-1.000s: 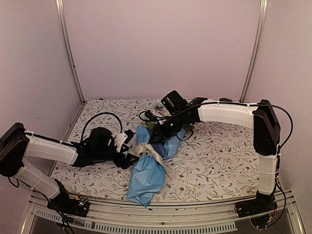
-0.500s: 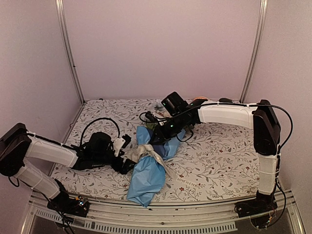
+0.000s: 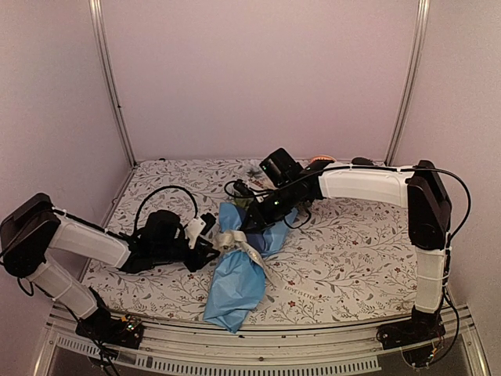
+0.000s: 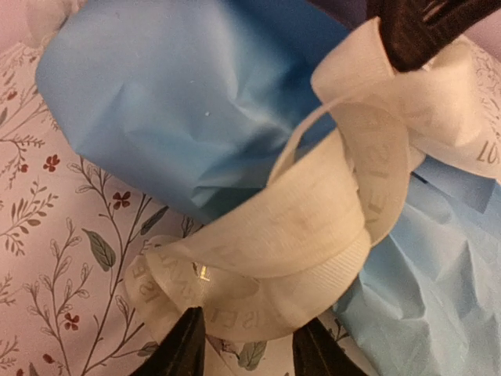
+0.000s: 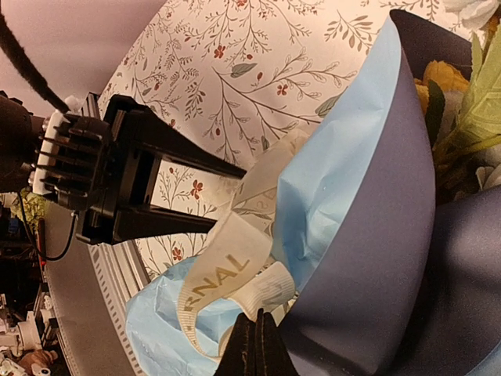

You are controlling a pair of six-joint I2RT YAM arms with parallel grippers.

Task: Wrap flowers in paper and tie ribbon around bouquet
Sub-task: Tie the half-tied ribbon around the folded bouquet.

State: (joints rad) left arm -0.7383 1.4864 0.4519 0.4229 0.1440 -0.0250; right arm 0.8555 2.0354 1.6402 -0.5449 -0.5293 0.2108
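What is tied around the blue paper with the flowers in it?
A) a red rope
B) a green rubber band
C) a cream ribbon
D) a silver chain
C: a cream ribbon with letters on it loops around the blue paper, as the left wrist view shows up close.
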